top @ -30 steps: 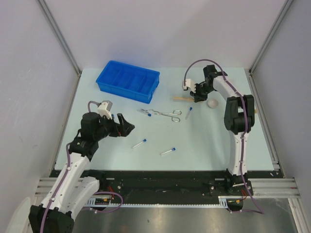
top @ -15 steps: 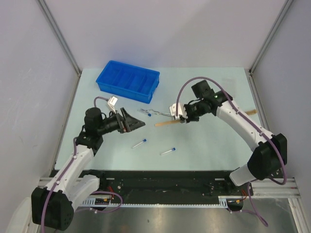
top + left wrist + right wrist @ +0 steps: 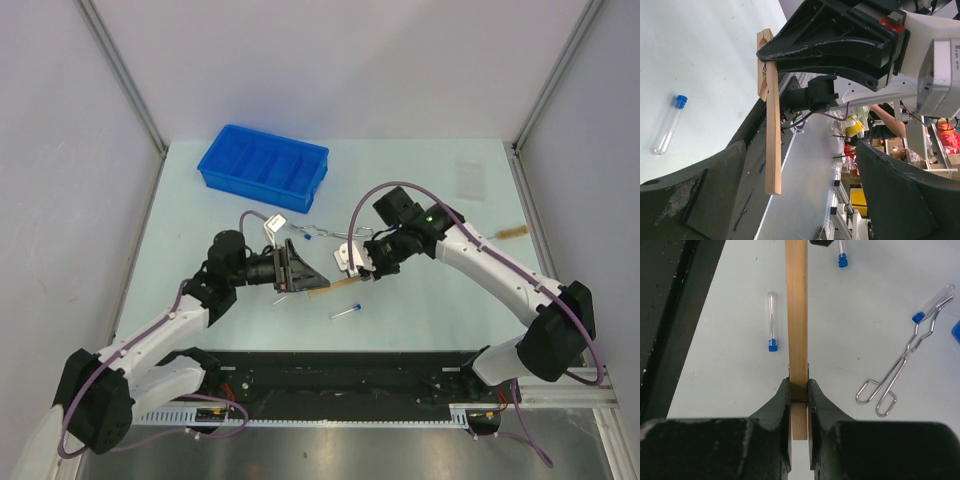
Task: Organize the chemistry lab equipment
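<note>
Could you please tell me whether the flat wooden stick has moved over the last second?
Yes. The flat wooden stick, gripped by the right gripper, has moved left and toward the near edge, now below the right end of the blue bin.

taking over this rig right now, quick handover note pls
Right gripper: shut on the flat wooden stick, held off the table.
Left gripper: open, the stick's free end between its fingers, ungripped.
On the table: tongs with one tube at their tips, a second tube, a third tube, brown-handled tool far right.
Done: nothing shows in the blue bin yet.
Left: probably finish the stick handover, then sort everything else.
</note>
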Tool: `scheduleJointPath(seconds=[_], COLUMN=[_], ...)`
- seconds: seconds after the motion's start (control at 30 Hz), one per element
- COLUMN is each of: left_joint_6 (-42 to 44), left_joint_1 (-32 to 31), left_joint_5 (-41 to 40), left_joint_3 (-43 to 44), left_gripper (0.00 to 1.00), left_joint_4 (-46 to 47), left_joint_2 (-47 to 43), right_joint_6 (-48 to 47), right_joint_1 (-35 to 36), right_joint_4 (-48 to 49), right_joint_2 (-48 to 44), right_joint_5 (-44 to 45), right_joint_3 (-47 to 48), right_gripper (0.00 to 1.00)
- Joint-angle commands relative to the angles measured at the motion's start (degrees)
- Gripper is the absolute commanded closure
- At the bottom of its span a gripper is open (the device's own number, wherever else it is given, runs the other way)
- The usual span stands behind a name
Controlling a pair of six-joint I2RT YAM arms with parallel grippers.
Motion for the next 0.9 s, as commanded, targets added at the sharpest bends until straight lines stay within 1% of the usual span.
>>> scheduleJointPath(seconds=[0.0,0.07,0.1,0.17,0.2,0.37,0.4,0.47,0.5,0.57,0.6,0.63,0.67,0.7,0.77,0.83,0.87], left_joint_6=[-0.90,-0.19,0.94,2.44,3.75,6.49,7.36,7.98,8.24,8.34,8.25,8.16,8.07,8.16,8.25,9.12,9.39], left_joint_1=[-2.25,-2.77,-3.04,-3.65,-3.92,-5.58,-5.85,-6.46,-6.64,-6.90,-6.91,-6.91,-6.91,-6.82,-6.82,-6.38,-5.25], left_joint_5=[-2.30,-2.91,-3.18,-3.70,-3.79,-4.50,-4.85,-4.85,-4.68,-4.76,-4.76,-4.67,-4.76,-4.94,-6.42,-8.79,-9.41], left_joint_3=[1.55,2.08,2.86,3.75,4.53,5.94,6.64,7.26,7.79,8.14,8.32,8.32,8.41,8.49,8.50,8.67,8.67], left_gripper=[0.10,0.16,0.22,0.28,0.33,0.46,0.52,0.60,0.68,0.78,0.90,0.97,1.00,1.00,1.00,1.00,1.00], left_joint_4=[1.24,-0.33,-1.21,-4.55,-5.60,-10.53,-11.23,-12.47,-12.47,-12.47,-12.47,-12.03,-11.94,-11.94,-11.85,-12.46,-14.29], left_joint_2=[0.46,1.25,1.43,2.75,3.27,6.35,6.79,7.93,8.28,8.90,8.90,8.73,8.47,8.20,6.45,4.70,4.16], right_joint_6=[0.87,0.96,0.96,0.96,0.96,1.22,1.22,1.22,1.22,1.31,1.40,1.49,1.57,2.27,3.50,7.27,9.38], right_joint_1=[0.46,0.55,0.55,0.46,0.55,0.55,0.55,0.55,0.46,0.55,0.55,0.46,0.55,0.55,0.37,-0.41,-2.16], right_joint_4=[-0.07,0.11,0.28,0.55,0.64,0.99,0.99,1.16,1.17,1.43,1.43,1.78,1.87,2.13,3.36,5.54,6.60], right_joint_2=[-2.82,-3.00,-3.09,-3.35,-3.35,-3.53,-3.70,-3.70,-3.62,-3.53,-3.53,-3.61,-3.62,-3.70,-3.97,-4.58,-5.02], right_joint_5=[-0.52,-0.52,-0.52,-0.43,-0.43,-0.69,-0.78,-0.61,-0.43,-0.34,-0.34,-0.43,-0.43,-0.34,-0.17,-1.39,-2.18], right_joint_3=[-0.58,-1.11,-1.29,-1.82,-1.99,-2.34,-2.34,-2.43,-2.52,-2.70,-2.87,-2.96,-3.22,-3.40,-3.84,-3.84,-3.84], right_gripper=[1.00,1.00,1.00,1.00,1.00,1.00,1.00,1.00,1.00,1.00,1.00,1.00,0.99,0.93,0.85,0.56,0.37])
